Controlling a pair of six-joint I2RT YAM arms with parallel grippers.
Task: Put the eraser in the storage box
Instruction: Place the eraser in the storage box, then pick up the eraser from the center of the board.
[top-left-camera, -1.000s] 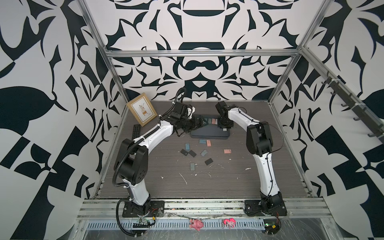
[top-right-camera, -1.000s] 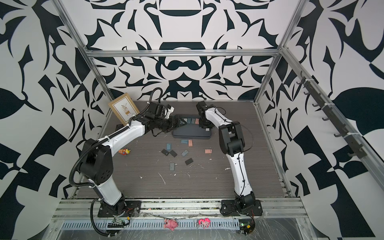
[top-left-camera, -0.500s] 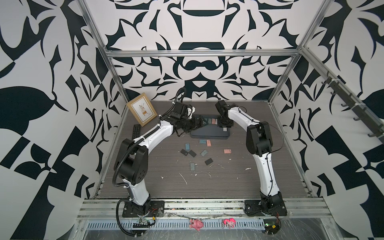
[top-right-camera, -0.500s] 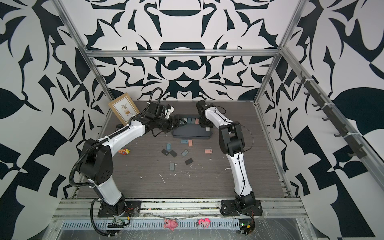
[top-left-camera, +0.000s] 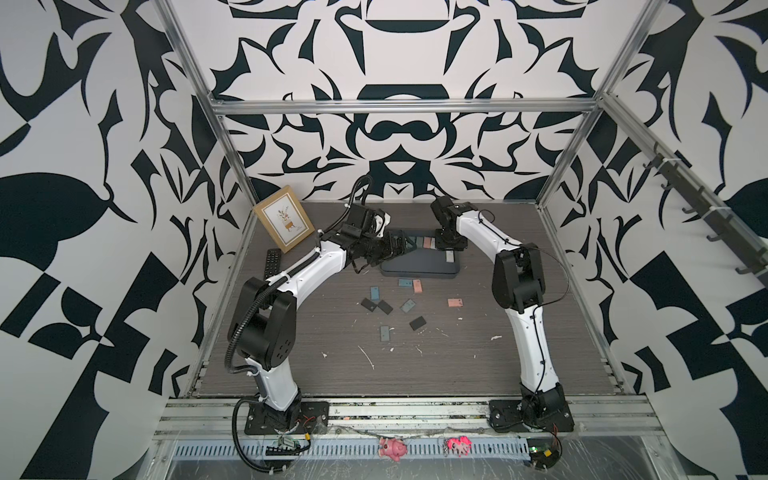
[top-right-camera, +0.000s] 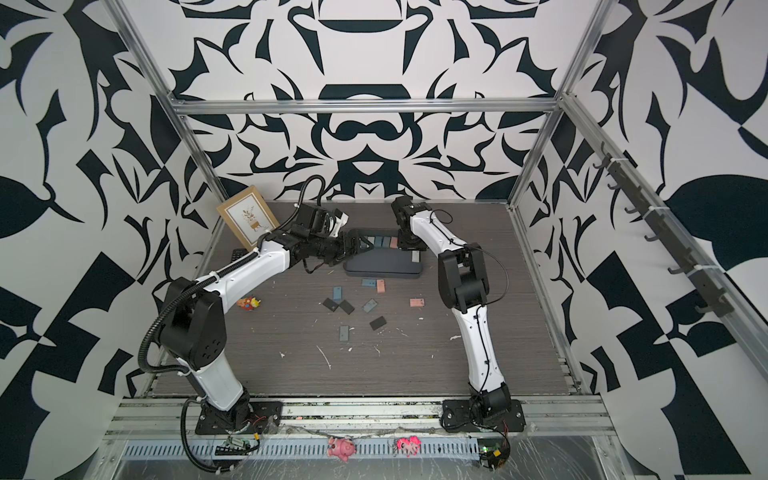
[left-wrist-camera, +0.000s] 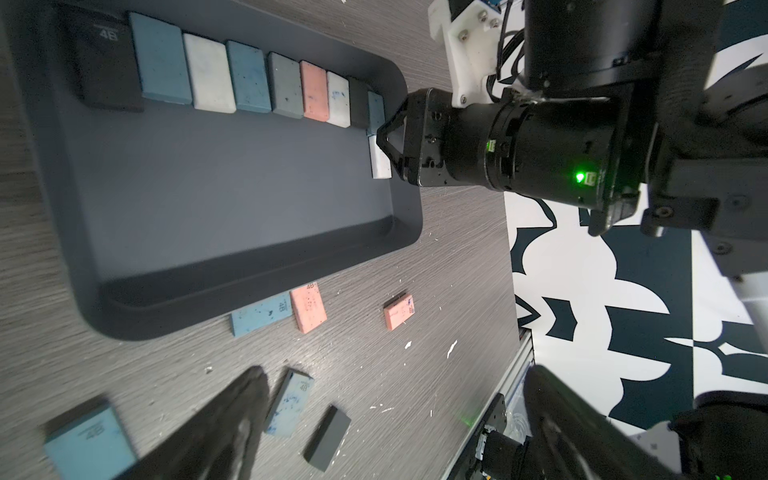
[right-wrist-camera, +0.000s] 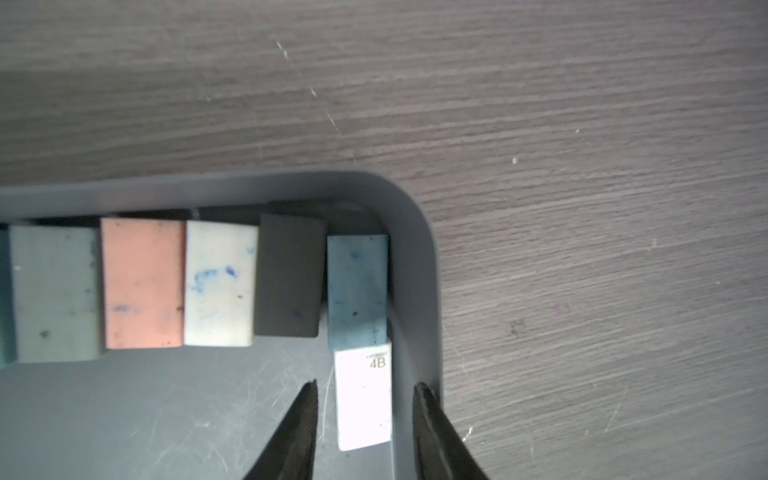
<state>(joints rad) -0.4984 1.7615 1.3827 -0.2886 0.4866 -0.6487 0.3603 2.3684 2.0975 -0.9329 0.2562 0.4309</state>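
Ten erasers lie in the storage box (left-wrist-camera: 232, 286), which sits toward the far edge of the worktop (top-left-camera: 457, 365), about midway along it. Nine stand side by side along the box's far wall, from a black eraser (left-wrist-camera: 110, 66) stamped 4B to a blue eraser (right-wrist-camera: 357, 286) in the box's far right corner. The tenth, a white eraser (right-wrist-camera: 363, 399), lies flat on the box floor against the right wall, end to end with that blue one.

The jaws of the right arm (top-left-camera: 478, 232) stand parted on either side of the white eraser. One has bare floor between it and the block and the other is over the rim, so we judge this piece delivered and released. The jaws of the left arm (top-left-camera: 316, 266) are spread wide and hold nothing, near the box's left end.

We count nine more erasers loose on the worktop, among them a pink eraser (top-left-camera: 455, 302), so roughly half the job is left.

The box is matt dark grey plastic, shallow, with rounded corners, a low rim and fine scratches on its floor. The erasers are flat rectangular rubber blocks, several smudged with blue ink. The worktop is grey wood-grain laminate dotted with white crumbs.
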